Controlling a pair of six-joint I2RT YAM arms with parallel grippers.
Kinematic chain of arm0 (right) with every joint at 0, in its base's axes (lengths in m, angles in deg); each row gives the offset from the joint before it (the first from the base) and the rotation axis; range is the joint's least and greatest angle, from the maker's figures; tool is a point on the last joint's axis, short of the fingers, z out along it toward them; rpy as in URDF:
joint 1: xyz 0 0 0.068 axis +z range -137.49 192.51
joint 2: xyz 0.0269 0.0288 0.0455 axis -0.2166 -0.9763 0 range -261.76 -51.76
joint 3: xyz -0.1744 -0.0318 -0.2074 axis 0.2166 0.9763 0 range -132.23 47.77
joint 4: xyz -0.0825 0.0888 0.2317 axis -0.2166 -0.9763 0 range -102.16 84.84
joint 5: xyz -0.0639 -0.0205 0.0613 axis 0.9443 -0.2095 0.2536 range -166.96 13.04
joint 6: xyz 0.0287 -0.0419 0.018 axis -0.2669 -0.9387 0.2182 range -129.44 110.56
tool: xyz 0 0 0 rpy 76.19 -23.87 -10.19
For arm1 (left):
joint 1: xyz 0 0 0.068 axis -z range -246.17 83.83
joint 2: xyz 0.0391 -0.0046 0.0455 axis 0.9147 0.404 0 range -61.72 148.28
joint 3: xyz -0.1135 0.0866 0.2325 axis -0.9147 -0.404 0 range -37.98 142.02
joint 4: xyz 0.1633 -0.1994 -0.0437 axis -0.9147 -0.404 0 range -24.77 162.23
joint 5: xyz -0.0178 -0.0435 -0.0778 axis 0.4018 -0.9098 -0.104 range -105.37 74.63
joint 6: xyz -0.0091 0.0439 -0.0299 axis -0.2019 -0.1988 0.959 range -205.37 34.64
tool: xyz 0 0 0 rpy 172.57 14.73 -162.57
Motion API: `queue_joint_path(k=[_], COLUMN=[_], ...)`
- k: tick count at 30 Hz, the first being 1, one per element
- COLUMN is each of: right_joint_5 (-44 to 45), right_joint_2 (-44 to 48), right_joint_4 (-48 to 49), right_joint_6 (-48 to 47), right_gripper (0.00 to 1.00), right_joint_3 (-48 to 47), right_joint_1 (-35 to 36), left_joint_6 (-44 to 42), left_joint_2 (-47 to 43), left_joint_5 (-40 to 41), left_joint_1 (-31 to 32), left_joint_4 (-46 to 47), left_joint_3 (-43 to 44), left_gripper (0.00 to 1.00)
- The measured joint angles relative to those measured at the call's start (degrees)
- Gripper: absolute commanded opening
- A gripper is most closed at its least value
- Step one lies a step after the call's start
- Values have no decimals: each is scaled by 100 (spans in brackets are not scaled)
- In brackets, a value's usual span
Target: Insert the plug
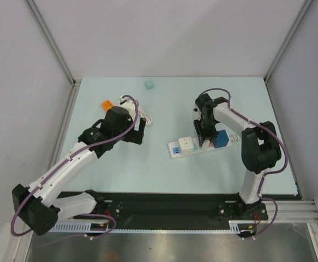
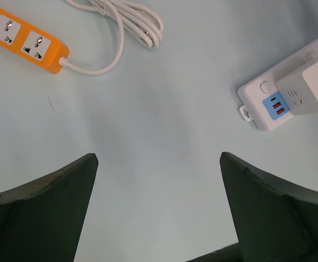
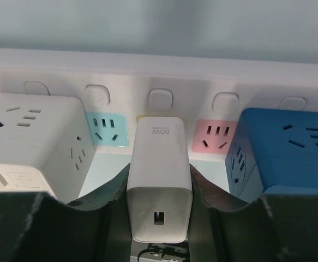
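The plug (image 3: 159, 180), a white charger block, sits pinched between the black fingers (image 3: 101, 202) of my right gripper (image 3: 159, 183), which is shut on it. Its far end meets the yellow socket (image 3: 142, 117) of the white power strip (image 3: 159, 71), between a light blue socket (image 3: 107, 131) and a pink one (image 3: 216, 136). The prongs are hidden. From above, the right gripper (image 1: 205, 136) hangs over the strip (image 1: 189, 147). My left gripper (image 2: 159, 158) stands open over bare table, left of the strip (image 2: 257, 101).
A white cube adapter (image 3: 33, 142) and a blue cube adapter (image 3: 284, 147) sit on the strip on either side of the plug. An orange power strip (image 1: 107, 104) with a coiled white cable (image 2: 126, 22) lies behind the left arm. A teal cube (image 1: 149, 84) rests near the far edge.
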Motion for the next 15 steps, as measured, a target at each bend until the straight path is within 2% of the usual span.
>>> queue_joint_path(k=[15], right_joint_5=[192], right_joint_2=[179], right_joint_4=[579], right_joint_6=[216], right_gripper=[0], right_joint_3=[608], right_joint_1=[125], left_joint_6=[-2], left_joint_2=[0], left_joint_5=[-4], left_joint_1=[0], left_joint_4=[0], left_joint_3=[0], left_gripper=[100])
